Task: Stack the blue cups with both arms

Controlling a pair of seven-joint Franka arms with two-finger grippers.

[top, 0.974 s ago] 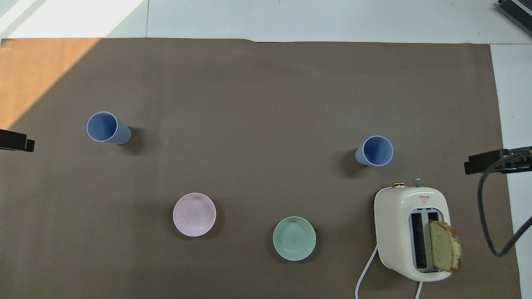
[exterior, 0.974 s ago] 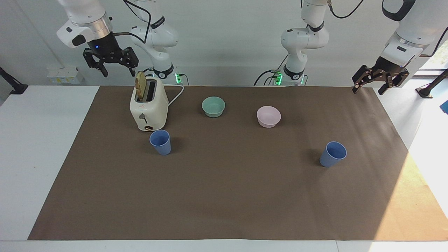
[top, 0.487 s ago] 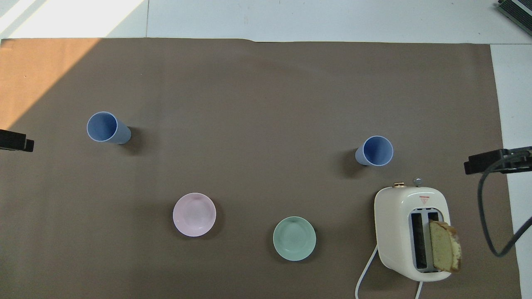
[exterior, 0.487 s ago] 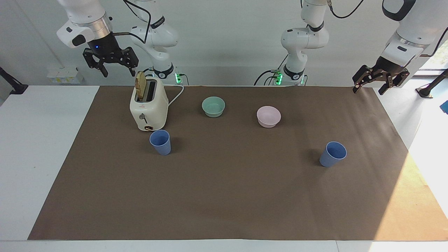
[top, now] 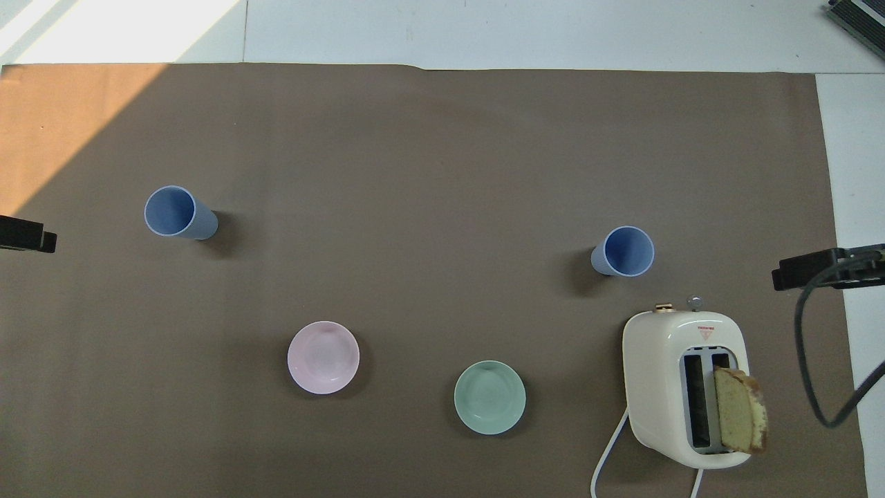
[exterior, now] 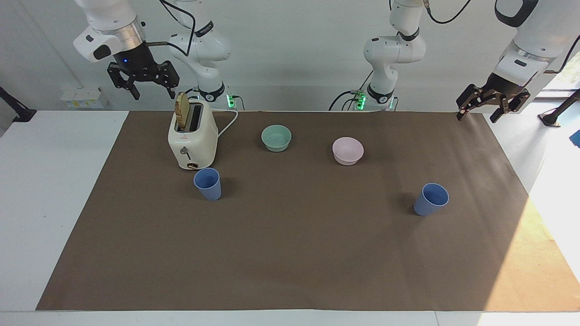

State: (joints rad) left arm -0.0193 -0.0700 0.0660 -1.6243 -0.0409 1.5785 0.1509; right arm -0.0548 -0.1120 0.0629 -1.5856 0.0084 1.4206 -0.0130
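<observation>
Facing view first: both arms are raised at the robots' end of the table. The right gripper (exterior: 149, 93) hangs in the air just above the toaster's (exterior: 192, 141) upper edge, at about eleven o'clock from the bread slice (exterior: 182, 111), its two black fingers spread apart with nothing between them. The left gripper (exterior: 478, 115) hangs over the corner of the brown mat (exterior: 290, 253) at the left arm's end of the table, tilted, its fingers also spread wide and empty.

Two blue cups stand upright on the mat, well apart from each other. One blue cup (exterior: 208, 184) stands just beside the toaster, at roughly five o'clock from it in the facing view, farther from the robots than the toaster. The other blue cup (exterior: 431, 199) stands alone toward the left arm's end of the table, at about four o'clock from the pink bowl (exterior: 347, 151). Neither cup is touched by a gripper.

Between the toaster and the pink bowl sits the teal bowl (exterior: 276, 137), nearer to the robots than either cup (both bowls look empty).

Overhead, only the dark tips of the grippers show at the edges: the left gripper's at nine o'clock from the cup (top: 180, 214) nearest it, the right gripper's at about three o'clock from the other cup (top: 623, 252).
</observation>
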